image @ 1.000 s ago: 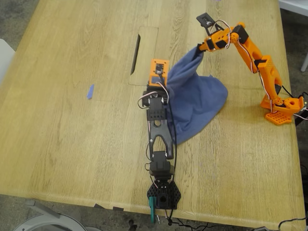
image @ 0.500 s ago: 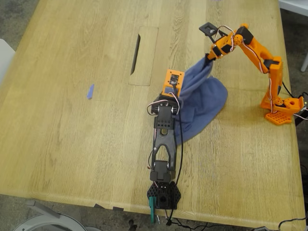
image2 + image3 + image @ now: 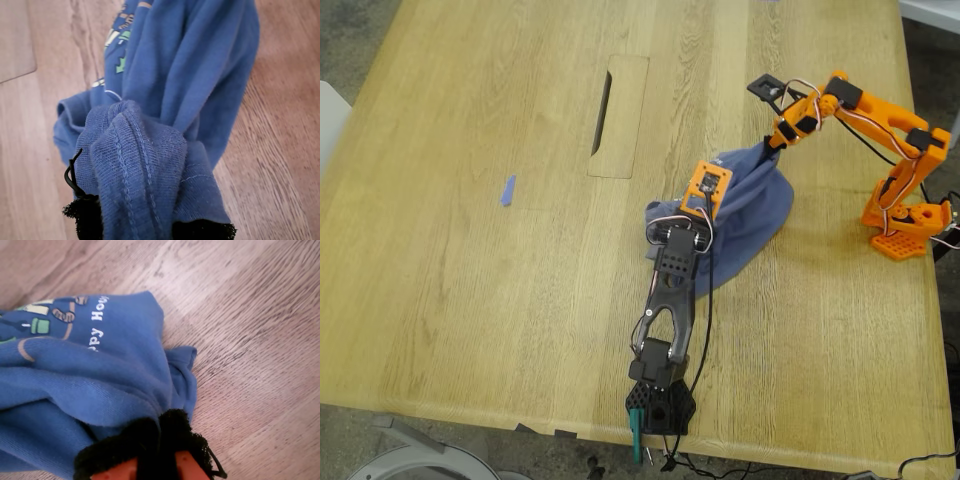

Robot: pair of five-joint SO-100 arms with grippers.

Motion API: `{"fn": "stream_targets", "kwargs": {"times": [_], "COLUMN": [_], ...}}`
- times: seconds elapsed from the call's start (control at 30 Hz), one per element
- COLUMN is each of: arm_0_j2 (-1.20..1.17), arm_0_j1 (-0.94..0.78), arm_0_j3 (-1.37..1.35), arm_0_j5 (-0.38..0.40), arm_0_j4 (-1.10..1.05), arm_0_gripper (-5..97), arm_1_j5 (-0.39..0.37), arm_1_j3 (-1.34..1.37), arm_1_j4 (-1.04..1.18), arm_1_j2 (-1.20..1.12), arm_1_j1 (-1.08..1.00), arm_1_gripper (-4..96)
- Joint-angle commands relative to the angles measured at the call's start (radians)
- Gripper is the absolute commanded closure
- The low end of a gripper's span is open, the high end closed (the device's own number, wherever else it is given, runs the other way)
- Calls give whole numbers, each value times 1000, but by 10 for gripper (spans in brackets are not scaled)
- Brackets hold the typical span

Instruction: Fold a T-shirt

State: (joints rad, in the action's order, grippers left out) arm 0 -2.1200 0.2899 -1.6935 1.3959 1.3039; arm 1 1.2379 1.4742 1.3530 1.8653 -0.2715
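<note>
T-shirt [image 3: 752, 205] now hangs lower and bunched above the desk [image 3: 470, 280]; your first tool [image 3: 150, 227] and second tool [image 3: 150, 457], both clenched on fabric, have swung toward the exterior view's right, so spreading remains.

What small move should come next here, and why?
Probably keep drawing both grippers toward the exterior view's right to lay out the cloth. My first gripper and my second gripper each pinch a bunched edge of the T-shirt, which sags in a crumpled heap on the table, too gathered to fold.
</note>
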Motion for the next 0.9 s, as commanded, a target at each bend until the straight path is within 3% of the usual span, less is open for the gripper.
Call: {"fn": "stream_targets", "kwargs": {"times": [0.0, 0.4, 0.87], "arm_0_j2": [-123, -255, -393], "arm_0_j1": [60, 212, 354], "arm_0_j3": [-28, -222, -445], "arm_0_j5": [18, 12, 21], "arm_0_j4": [-38, -83, -127], "arm_0_gripper": [919, 919, 919], "arm_1_j5": [-3, 2, 17], "arm_1_j3": [71, 252, 523], "arm_1_j4": [-44, 43, -5], "arm_1_j2": [97, 268, 448], "arm_1_j1": [12, 40, 110], "arm_1_gripper": [911, 911, 911]}}
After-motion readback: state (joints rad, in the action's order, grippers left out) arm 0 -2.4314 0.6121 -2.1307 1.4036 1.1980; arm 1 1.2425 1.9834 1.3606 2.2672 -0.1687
